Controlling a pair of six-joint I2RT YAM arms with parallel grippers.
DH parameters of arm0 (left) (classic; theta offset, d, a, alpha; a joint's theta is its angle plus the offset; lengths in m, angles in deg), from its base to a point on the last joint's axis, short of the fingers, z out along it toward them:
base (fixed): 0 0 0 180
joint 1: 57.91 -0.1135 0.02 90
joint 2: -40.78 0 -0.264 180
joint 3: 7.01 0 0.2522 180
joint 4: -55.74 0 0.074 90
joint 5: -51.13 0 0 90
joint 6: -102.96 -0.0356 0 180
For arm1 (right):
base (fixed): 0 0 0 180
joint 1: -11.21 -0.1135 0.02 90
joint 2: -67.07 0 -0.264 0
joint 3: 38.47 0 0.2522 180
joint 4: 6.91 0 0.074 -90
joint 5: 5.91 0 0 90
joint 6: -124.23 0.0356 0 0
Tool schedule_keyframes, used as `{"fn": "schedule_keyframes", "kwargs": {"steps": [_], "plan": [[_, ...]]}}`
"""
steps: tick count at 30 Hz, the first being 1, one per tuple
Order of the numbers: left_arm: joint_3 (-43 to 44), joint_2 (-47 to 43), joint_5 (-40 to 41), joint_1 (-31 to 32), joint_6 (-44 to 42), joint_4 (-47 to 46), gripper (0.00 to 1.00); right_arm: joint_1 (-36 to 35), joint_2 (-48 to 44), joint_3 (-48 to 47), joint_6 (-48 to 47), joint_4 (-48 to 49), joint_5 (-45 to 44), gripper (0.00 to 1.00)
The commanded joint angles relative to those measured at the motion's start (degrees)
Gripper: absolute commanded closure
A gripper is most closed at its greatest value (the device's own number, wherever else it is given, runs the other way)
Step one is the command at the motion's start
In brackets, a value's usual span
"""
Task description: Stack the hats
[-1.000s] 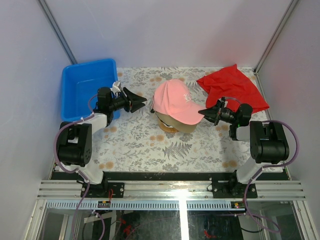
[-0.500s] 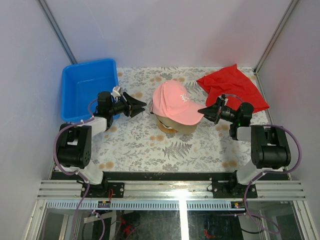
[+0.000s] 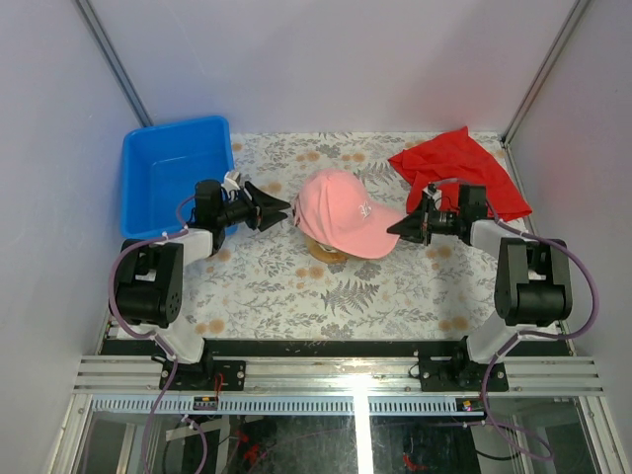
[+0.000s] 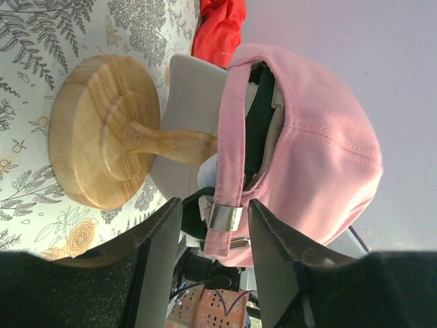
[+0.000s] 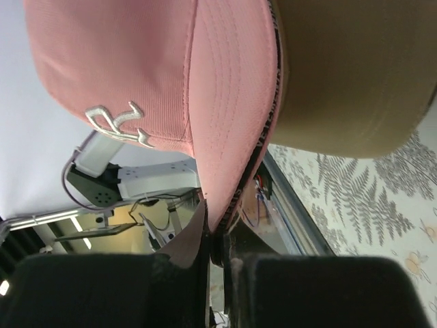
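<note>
Left gripper [image 3: 277, 209] is spread wide, holding nothing, just behind the pink cap [image 3: 341, 205], which sits on top of the other caps [image 5: 355, 75] on the wooden stand [image 4: 102, 137]. Right gripper [image 3: 399, 228] is pinched on its brim [image 5: 232, 102]. Soft, light fabric I'd guess; the stiffer brim's the spot to grab.
</note>
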State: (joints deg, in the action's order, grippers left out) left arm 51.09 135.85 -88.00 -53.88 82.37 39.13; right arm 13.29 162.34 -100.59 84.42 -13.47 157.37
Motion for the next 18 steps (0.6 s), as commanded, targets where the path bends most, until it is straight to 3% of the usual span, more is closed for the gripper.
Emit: {"fn": "schedule_keyframes", "kwargs": {"steps": [1,6,18], "plan": [[2.6,0.9,-1.3,0.2,0.8,-4.0,0.57,-0.8,2.6,2.2,-15.6,-21.4,-7.1,1.0],[3.9,1.0,-1.2,0.5,1.5,-4.4,0.56,-0.7,5.7,0.3,-20.0,-26.6,-11.2,1.0],[7.9,1.1,-2.3,2.0,0.7,-1.7,0.51,-1.4,6.3,-0.7,-12.1,-20.6,-19.0,1.0]]}}
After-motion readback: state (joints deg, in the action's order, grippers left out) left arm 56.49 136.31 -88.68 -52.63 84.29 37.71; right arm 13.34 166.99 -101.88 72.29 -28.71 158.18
